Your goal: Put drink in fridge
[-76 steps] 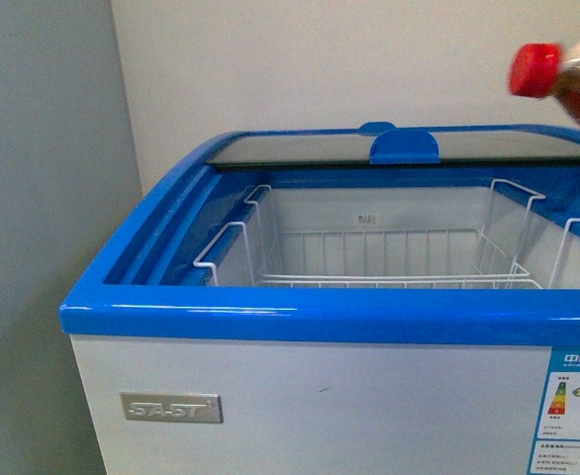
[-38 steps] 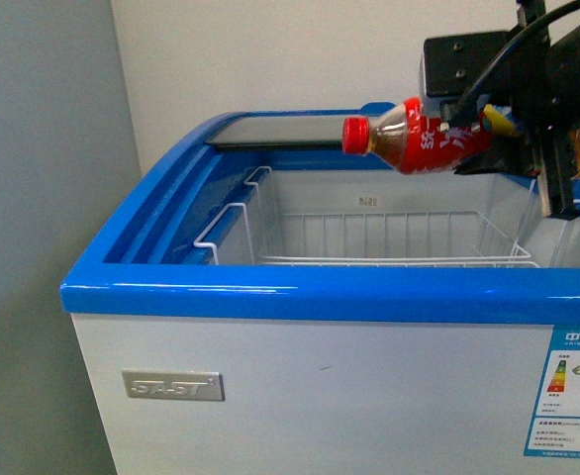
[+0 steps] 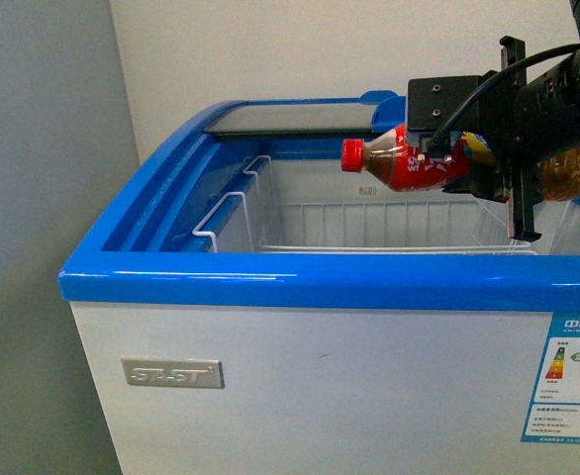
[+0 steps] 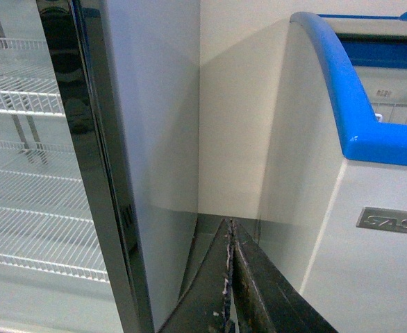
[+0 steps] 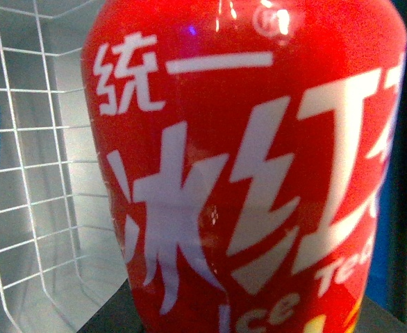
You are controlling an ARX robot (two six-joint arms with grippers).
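Front view: the right arm comes in from the right, stretched level over the open fridge. Its right hand is clamped across the labelled body of the drink. The bottle lies on its side — long axis close to horizontal, red cap pointing left. It hangs in the air above the white wire basket, apart from it. The right wrist view is filled by the red label, with basket wires behind. In the left wrist view the left hand sits low beside the fridge's white side wall — its 2 fingers pressed together.
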